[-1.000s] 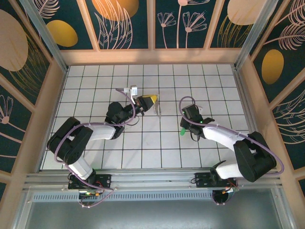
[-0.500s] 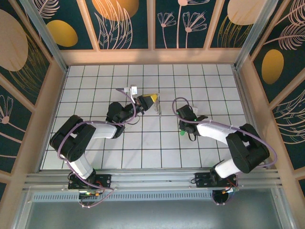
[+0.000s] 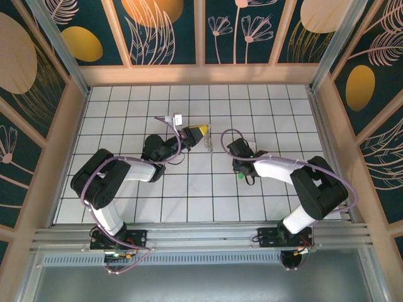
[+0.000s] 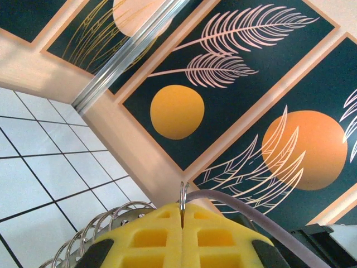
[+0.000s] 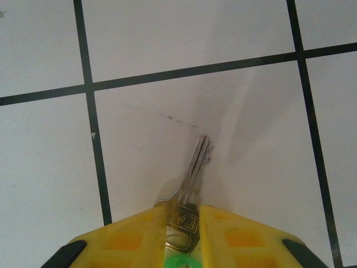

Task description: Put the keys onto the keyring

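The left end effector [image 4: 182, 219] is clamped on the thin keyring [image 4: 182, 192], which rises edge-on just beyond its pads, while the right end effector [image 5: 182, 216] is still open around the green-headed key [image 5: 196, 164], its blade pointing forward from the tips, on the worktop [image 5: 256, 117].

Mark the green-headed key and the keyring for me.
green-headed key [image 5: 196, 164]: right wrist view, on the middle of its metal blade.
keyring [image 4: 182, 198]: left wrist view, on the thin metal edge standing upright.
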Motion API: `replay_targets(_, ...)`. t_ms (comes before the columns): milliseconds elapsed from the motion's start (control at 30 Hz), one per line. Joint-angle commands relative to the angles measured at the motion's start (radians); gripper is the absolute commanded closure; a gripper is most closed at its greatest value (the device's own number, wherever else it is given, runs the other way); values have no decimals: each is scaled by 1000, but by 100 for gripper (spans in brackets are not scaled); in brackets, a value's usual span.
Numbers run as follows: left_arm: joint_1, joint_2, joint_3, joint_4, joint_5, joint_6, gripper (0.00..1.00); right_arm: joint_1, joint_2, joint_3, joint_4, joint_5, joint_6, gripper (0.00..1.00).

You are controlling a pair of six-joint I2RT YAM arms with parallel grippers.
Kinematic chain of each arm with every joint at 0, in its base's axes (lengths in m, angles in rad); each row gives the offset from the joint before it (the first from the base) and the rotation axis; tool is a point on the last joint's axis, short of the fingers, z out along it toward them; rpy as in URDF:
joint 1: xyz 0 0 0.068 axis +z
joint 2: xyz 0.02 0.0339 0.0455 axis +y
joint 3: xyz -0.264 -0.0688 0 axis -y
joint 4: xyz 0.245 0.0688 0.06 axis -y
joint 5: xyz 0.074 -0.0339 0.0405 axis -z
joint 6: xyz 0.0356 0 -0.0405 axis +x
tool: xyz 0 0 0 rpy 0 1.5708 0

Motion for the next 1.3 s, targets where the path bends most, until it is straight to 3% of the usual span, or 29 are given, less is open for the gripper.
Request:
replay_targets(0, 8, 11, 29, 86, 25, -18, 100, 9, 11, 8, -28, 33, -6, 79)
replay_targets(233, 11, 30, 31, 123, 32, -47, 100, 11, 31, 13, -24, 34, -9, 81)
replay_targets(467, 11, 30, 30, 128, 35, -52, 100, 24, 3, 8, -34, 38, 4, 74)
replay_targets(767, 11, 41, 33, 141, 38, -63, 100, 36, -29, 13, -48, 39, 3, 73)
replay_targets(1267, 11, 53, 41, 151, 42, -75, 100, 40, 7, -12, -25, 31, 0, 79)
